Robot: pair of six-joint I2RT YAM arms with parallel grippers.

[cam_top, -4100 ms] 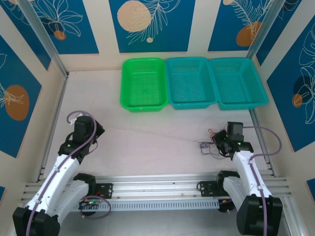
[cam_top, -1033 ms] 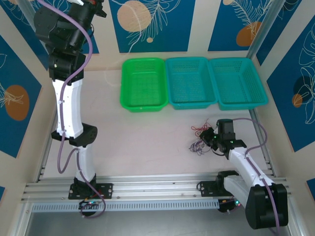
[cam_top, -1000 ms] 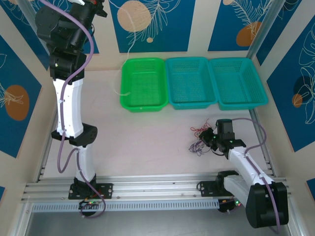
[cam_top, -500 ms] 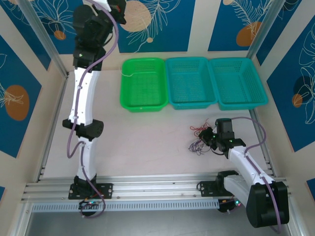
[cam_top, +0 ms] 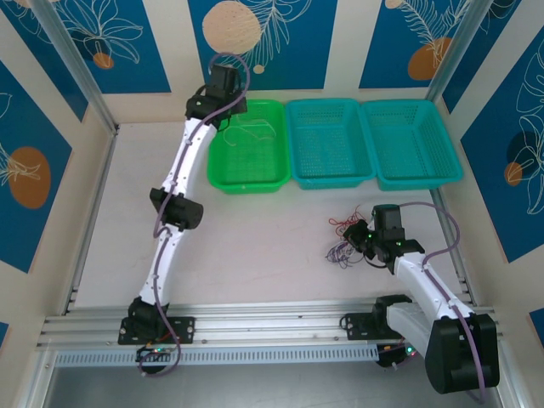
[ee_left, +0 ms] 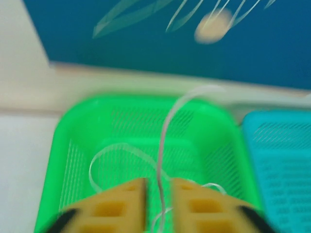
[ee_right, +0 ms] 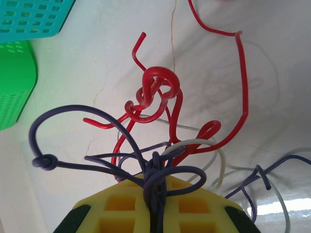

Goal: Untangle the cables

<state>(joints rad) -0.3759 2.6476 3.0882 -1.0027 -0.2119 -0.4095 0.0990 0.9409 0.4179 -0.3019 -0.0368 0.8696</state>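
- Cables [cam_top: 344,244] — the red cable [ee_right: 240,87] and dark cable [ee_right: 73,112] lie tangled on the worktop [cam_top: 255,229], well apart from the baskets.
- The right end effector [ee_right: 158,201] is clenched on a knot of the dark cable. Red loops hook through it, and a pale strand [ee_right: 194,143] threads between.
- The whitish cable [ee_left: 163,145] curls inside the green basket [ee_left: 63,145] and rises between the pads of the left end effector [ee_left: 159,199] — through the blur I cannot tell whether it is grasped or released.
- Two teal baskets [cam_top: 331,180] sit beside the green one.
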